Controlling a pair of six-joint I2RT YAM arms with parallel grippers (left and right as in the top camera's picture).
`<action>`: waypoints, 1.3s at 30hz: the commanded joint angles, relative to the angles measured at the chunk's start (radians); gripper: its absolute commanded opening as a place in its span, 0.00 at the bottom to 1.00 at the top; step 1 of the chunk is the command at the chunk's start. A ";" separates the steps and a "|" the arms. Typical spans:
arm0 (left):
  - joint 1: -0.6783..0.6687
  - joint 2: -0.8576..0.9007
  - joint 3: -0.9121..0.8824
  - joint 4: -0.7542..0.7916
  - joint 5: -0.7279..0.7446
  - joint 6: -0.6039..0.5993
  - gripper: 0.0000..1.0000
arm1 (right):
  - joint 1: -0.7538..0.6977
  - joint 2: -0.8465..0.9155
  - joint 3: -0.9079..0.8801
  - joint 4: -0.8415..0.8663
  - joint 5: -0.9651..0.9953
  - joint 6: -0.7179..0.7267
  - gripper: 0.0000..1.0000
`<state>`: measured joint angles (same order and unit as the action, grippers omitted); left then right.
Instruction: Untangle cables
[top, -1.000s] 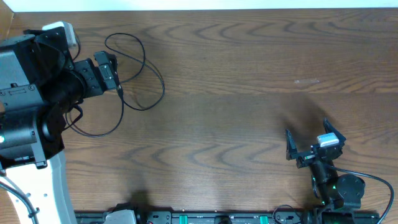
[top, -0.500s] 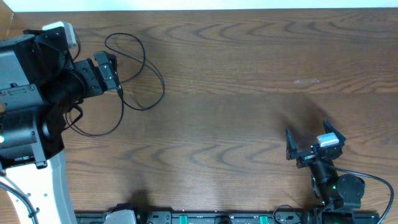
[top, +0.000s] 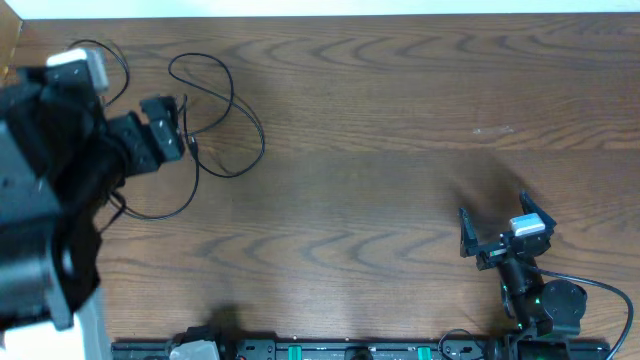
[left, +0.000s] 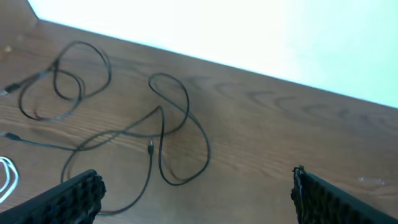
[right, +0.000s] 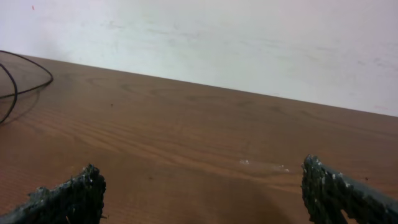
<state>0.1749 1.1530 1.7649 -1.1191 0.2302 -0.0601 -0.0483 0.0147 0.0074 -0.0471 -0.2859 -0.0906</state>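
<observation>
Thin black cables (top: 262, 143) lie in loose crossing loops on the wooden table at the upper left. In the left wrist view one black cable (left: 208, 155) loops in the middle, and a second black cable (left: 109, 68) coils at the left. A bit of the white cable (left: 6, 180) shows at the lower left edge. My left gripper (top: 180, 125) is open and empty, just left of the loops and above the table; it also shows in the left wrist view (left: 196, 199). My right gripper (top: 497, 222) is open and empty at the lower right, far from the cables.
The table (top: 400, 130) is dark brown wood with a white strip along its far edge. In the right wrist view a black cable arc (right: 25, 84) shows at the far left, well beyond my right gripper (right: 205, 193). Hardware (top: 300, 350) lines the front edge.
My left arm has lifted and drawn back to the left, uncovering more black cable at the top left. The cables have not moved. The right arm has not moved.
</observation>
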 joint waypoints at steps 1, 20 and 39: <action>0.003 -0.068 -0.053 -0.002 -0.018 -0.005 0.98 | 0.006 -0.009 -0.002 -0.002 -0.009 0.011 0.99; 0.002 -0.567 -0.918 0.659 0.077 0.026 0.98 | 0.006 -0.009 -0.002 -0.002 -0.009 0.011 0.99; -0.098 -0.950 -1.478 1.018 0.064 0.191 0.98 | 0.006 -0.009 -0.002 -0.002 -0.009 0.011 0.99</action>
<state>0.0818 0.2470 0.3325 -0.1291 0.2901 0.1085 -0.0479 0.0124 0.0071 -0.0463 -0.2893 -0.0898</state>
